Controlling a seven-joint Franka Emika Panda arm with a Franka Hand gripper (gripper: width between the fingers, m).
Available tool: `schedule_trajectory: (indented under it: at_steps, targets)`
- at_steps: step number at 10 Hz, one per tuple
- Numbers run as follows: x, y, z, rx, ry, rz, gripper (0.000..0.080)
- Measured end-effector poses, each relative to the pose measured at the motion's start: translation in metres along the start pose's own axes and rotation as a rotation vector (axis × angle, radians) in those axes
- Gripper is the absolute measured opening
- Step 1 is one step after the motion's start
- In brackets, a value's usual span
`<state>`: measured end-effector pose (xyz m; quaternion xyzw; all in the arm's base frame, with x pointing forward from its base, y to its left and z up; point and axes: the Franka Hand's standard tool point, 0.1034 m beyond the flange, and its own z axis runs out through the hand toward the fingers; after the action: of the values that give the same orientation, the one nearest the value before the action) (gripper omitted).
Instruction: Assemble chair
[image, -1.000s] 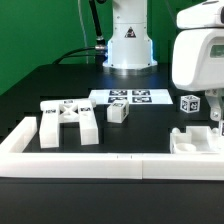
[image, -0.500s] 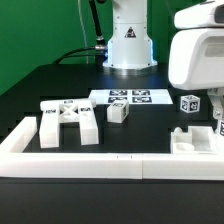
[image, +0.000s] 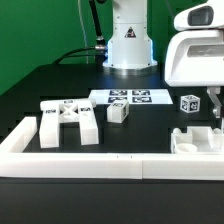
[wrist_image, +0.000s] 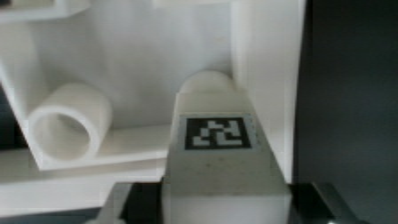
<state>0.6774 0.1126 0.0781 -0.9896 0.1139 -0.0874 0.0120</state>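
Observation:
My gripper (image: 214, 108) hangs at the exterior view's right, over a white chair part (image: 194, 141) by the border wall. In the wrist view the gripper (wrist_image: 222, 203) is shut on a white chair leg (wrist_image: 221, 120) with a square tag on its face. The leg points at a white panel part with a round peg (wrist_image: 68, 124). A cross-braced chair frame (image: 68, 122) lies at the exterior view's left. A small white block (image: 118, 113) lies near the middle and a tagged cube (image: 189, 102) at the right. In the exterior view the leg is mostly outside the picture's right edge.
The marker board (image: 130, 97) lies flat in front of the robot base (image: 129, 50). A long white border wall (image: 100, 160) runs along the near side and turns back at the exterior view's left. The table top is black.
The robot hand has turned in place. The loose parts have not moved.

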Motion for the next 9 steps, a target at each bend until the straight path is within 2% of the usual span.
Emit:
schedule_trajectory:
  at_steps: [6,9]
  targets:
    - [-0.0007,0.0003,-0.0002,-0.007,-0.002,0.521,0.0294]
    - [0.0001,0.0013,-0.0006,0.003,-0.009,0.709,0.0294]
